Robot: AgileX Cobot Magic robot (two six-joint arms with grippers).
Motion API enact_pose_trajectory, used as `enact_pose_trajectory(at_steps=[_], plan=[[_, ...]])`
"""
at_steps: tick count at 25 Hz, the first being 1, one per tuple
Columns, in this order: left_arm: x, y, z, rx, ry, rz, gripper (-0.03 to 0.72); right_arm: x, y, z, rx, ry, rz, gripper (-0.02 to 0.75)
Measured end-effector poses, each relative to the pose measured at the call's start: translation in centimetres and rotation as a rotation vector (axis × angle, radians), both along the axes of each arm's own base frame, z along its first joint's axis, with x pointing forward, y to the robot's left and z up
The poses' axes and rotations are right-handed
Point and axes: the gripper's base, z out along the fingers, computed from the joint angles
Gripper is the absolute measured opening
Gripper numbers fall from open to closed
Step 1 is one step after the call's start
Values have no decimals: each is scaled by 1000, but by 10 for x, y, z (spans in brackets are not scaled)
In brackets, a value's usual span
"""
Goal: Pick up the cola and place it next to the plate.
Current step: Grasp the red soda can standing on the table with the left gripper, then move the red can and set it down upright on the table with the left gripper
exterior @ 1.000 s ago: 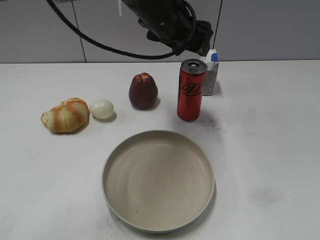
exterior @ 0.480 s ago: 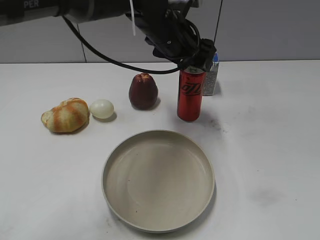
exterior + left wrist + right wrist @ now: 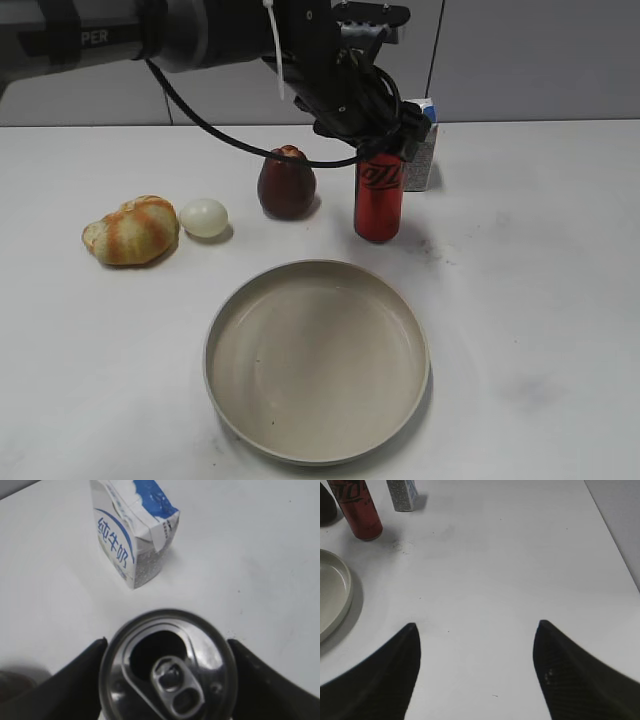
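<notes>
The cola [image 3: 379,205] is a slim red can standing upright on the white table, behind the right side of the beige plate [image 3: 312,362]. My left gripper [image 3: 386,150] has come down over the can's top. In the left wrist view the jaws [image 3: 165,642] are open, one finger on each side of the silver pull-tab top [image 3: 167,665]. My right gripper [image 3: 476,625] is open and empty over bare table. Its view shows the cola [image 3: 357,510] and the plate's rim [image 3: 345,587] at the far left.
A white-and-blue carton [image 3: 424,160] stands just behind and right of the can, close to my left gripper; it also shows in the left wrist view [image 3: 132,535]. A dark red fruit [image 3: 286,185], a white egg [image 3: 204,217] and a bread roll [image 3: 131,230] lie to the left.
My left arm has come down and slightly right, from above the can to around its top. The can and the other things have not moved.
</notes>
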Motion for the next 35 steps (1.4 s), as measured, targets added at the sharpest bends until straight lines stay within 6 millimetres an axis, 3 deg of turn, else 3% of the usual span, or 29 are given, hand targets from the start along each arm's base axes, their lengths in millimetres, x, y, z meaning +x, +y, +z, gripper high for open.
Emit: enact_pose_trajectory(at_steps=[2, 11, 17, 21, 27, 31, 35], plan=[[0, 0, 0, -1, -3, 0, 499, 0, 0, 0, 0, 0, 0, 533], [0, 3, 8, 20, -38, -10, 498, 0, 0, 0, 0, 0, 0, 533], [-16, 19, 76, -4, -134, -26, 498, 0, 0, 0, 0, 0, 0, 533], [-31, 48, 126, 35, -174, -27, 498, 0, 0, 0, 0, 0, 0, 533], [-51, 117, 185, 69, -156, 63, 498, 0, 0, 0, 0, 0, 0, 533], [-76, 169, 193, 88, -156, 150, 498, 0, 0, 0, 0, 0, 0, 533], [-109, 208, 166, 69, -121, 225, 498, 0, 0, 0, 0, 0, 0, 533]])
